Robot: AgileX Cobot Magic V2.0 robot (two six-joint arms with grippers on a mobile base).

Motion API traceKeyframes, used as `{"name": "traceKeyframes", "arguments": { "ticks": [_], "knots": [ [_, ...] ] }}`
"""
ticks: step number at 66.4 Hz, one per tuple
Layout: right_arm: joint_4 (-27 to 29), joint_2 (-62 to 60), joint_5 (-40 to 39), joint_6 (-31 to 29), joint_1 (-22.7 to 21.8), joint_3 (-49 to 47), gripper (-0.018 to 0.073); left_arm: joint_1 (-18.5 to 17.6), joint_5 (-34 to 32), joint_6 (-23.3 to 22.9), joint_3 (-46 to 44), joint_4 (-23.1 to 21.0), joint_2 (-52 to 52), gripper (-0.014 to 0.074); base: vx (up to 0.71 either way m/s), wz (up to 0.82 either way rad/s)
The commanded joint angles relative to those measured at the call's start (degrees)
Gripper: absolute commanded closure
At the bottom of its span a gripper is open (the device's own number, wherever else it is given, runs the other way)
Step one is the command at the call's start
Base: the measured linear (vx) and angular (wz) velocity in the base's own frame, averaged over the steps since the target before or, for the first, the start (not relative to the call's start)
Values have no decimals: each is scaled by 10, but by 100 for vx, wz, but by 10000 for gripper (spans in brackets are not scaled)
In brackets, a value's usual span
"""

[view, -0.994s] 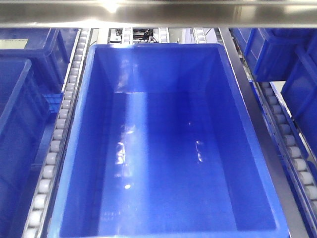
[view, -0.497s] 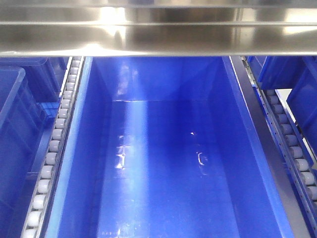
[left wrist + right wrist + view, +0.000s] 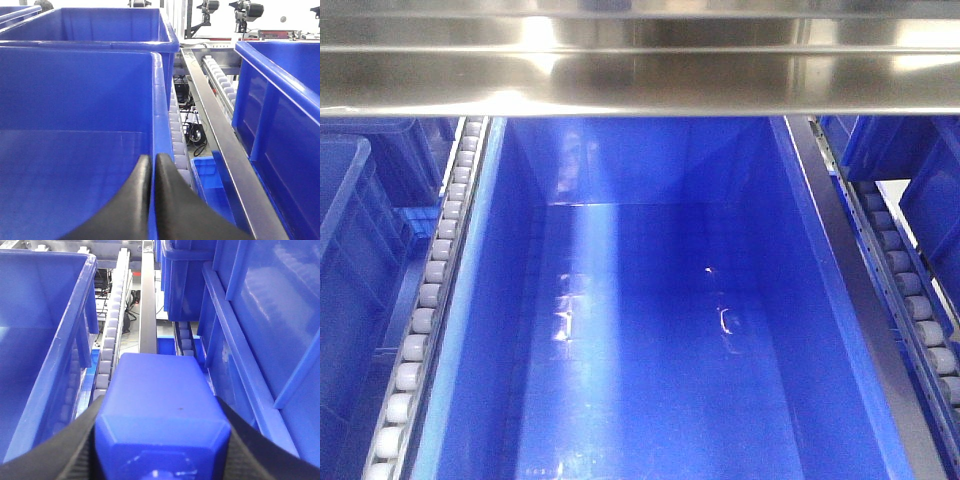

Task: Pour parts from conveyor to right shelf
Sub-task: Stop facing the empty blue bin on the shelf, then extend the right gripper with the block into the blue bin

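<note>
The big bin (image 3: 650,330) is sitting on the shelf (image 3: 640,80), w/ a shiny steel bar crossing over its far end in the front view. Nothing is showing inside it but light spots on the floor of it. White rollers (image 3: 425,300) are running along the bin's left side, and more rollers (image 3: 910,300) along its right side. More blue bins are sitting past both roller rows.

The left hand (image 3: 152,165) is hanging at the rim of the next bin left of the big one, by its right wall, w/ its two black fingers (image 3: 170,200) pressed together & nothing between them.

The right hand (image 3: 160,440) is clamped on the part (image 3: 160,405), a blue block, one dark finger (image 3: 60,450) on each side of it. The part is up in the air over the rail (image 3: 147,305) & rollers just right of the big bin, not in the bin. Another bin wall (image 3: 265,330) is standing close on the part's right.
</note>
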Motion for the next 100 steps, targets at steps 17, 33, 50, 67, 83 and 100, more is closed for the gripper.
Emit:
{"name": "traceKeyframes", "arguments": {
  "ticks": [17, 33, 50, 67, 83, 100],
  "knots": [
    [-2, 8, -48, 0, -1, -15, 564, -3, -45, -5, -11, -4, -6, 603, 0, 0],
    [-1, 8, -46, 2, -1, -15, 564, -3, -45, -5, -11, -4, -6, 603, 0, 0],
    [58, 29, -68, 0, -1, -15, 564, -3, -45, -5, -11, -4, -6, 603, 0, 0],
    [108, 186, -70, -61, 0, -79, 564, -3, -45, -5, -11, -4, -6, 603, 0, 0],
    [86, 344, -54, -49, 98, -183, 564, -3, -45, -5, -11, -4, -6, 603, 0, 0],
    [55, 533, -36, 20, 247, -292, 564, -3, -45, -5, -11, -4, -6, 603, 0, 0]
  ]
}}
